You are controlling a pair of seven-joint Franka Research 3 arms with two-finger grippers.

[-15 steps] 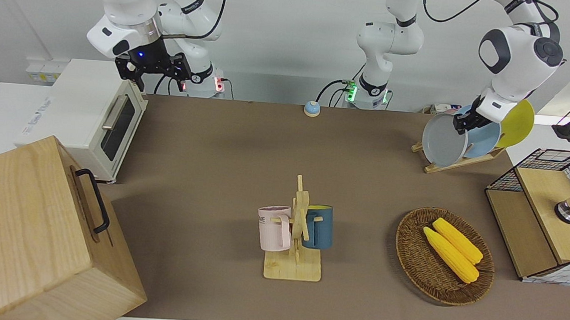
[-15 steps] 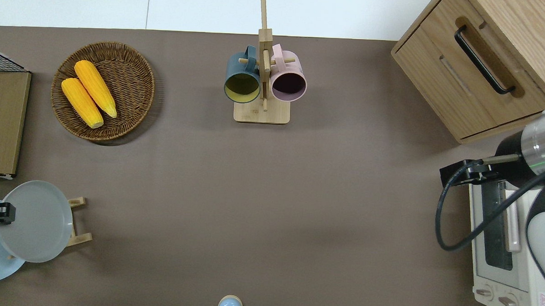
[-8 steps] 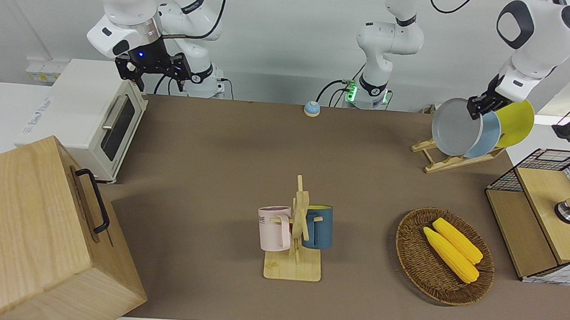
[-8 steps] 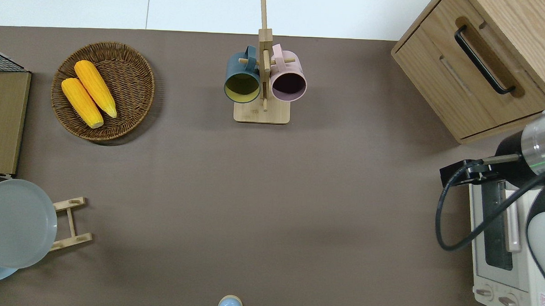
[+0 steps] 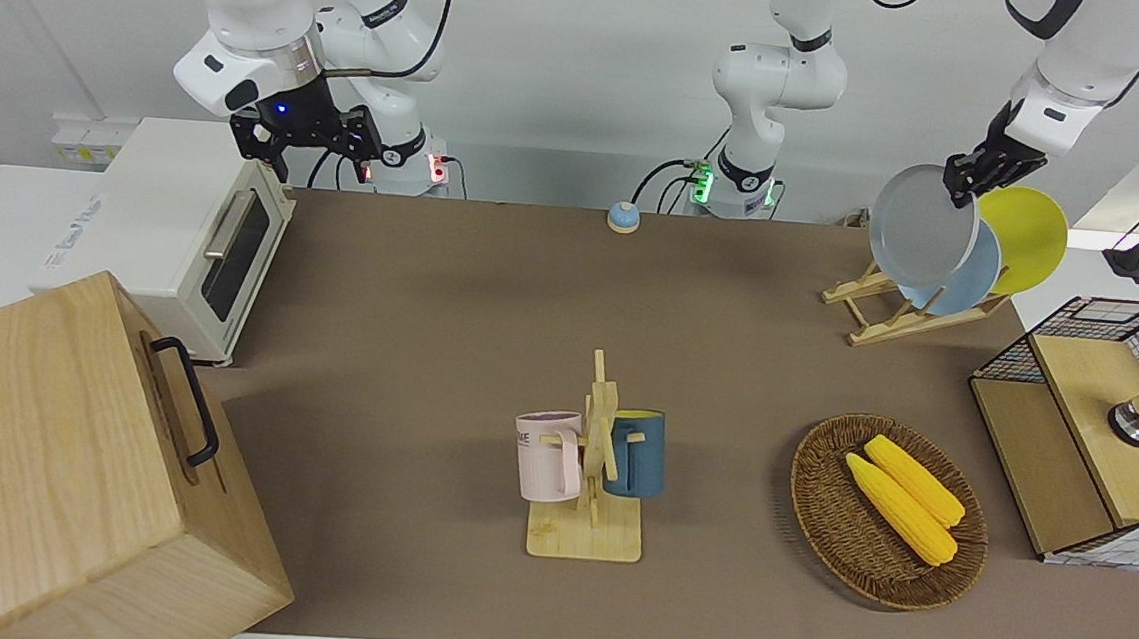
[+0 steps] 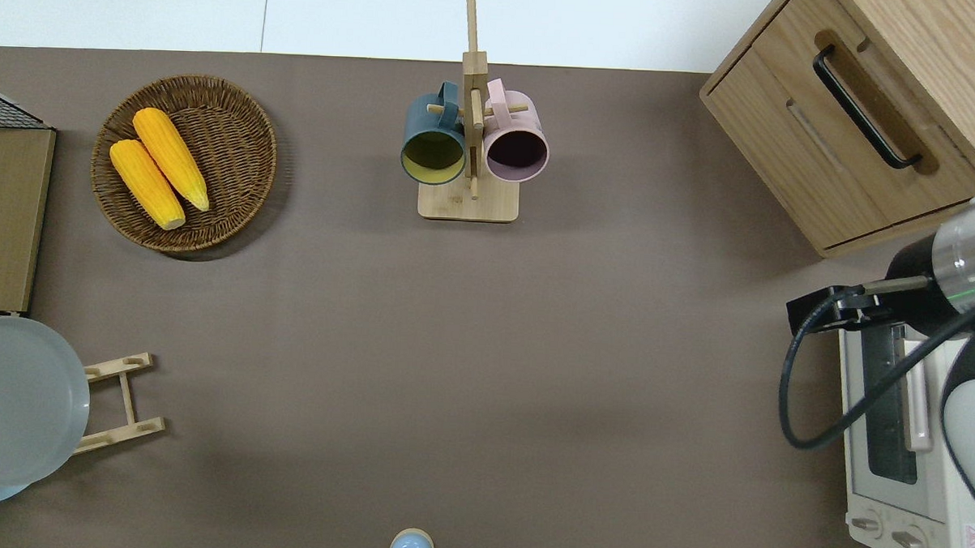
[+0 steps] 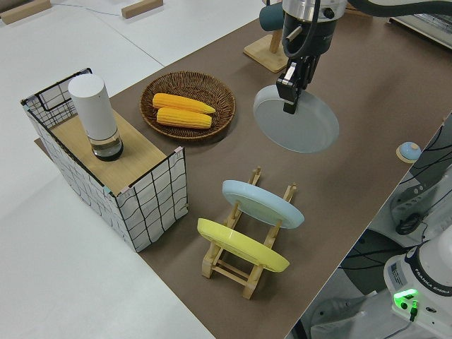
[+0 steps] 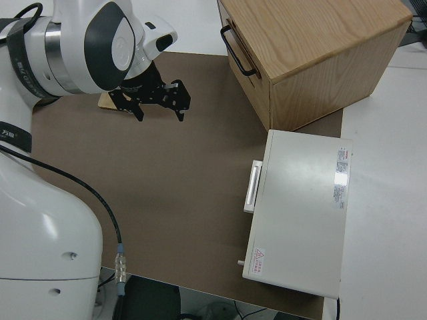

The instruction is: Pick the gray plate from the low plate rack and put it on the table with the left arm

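The gray plate (image 5: 919,239) (image 6: 21,400) (image 7: 300,126) hangs tilted in the air, gripped at its rim by my left gripper (image 5: 971,175) (image 7: 289,95), which is shut on it. In the overhead view the plate is over the low plate rack (image 5: 888,320) (image 6: 122,397) (image 7: 244,263) at the left arm's end of the table (image 5: 469,323), clear of its pegs. A light blue plate (image 5: 971,279) (image 7: 261,203) and a yellow plate (image 5: 1028,236) (image 7: 240,246) still stand in the rack. My right gripper (image 5: 309,141) (image 8: 160,113) is parked, open and empty.
A mug stand (image 5: 592,461) with two mugs stands mid-table. Toward the left arm's end are a wicker basket (image 5: 821,518) of corn and a wire crate (image 5: 1088,426). A toaster oven (image 5: 185,232) and a wooden drawer box (image 5: 68,465) fill the right arm's end. A small blue bell (image 5: 623,216) sits near the robots.
My left gripper has risen with the gray plate, lifting it up out of the rack and away from the light blue plate. The right arm has not moved.
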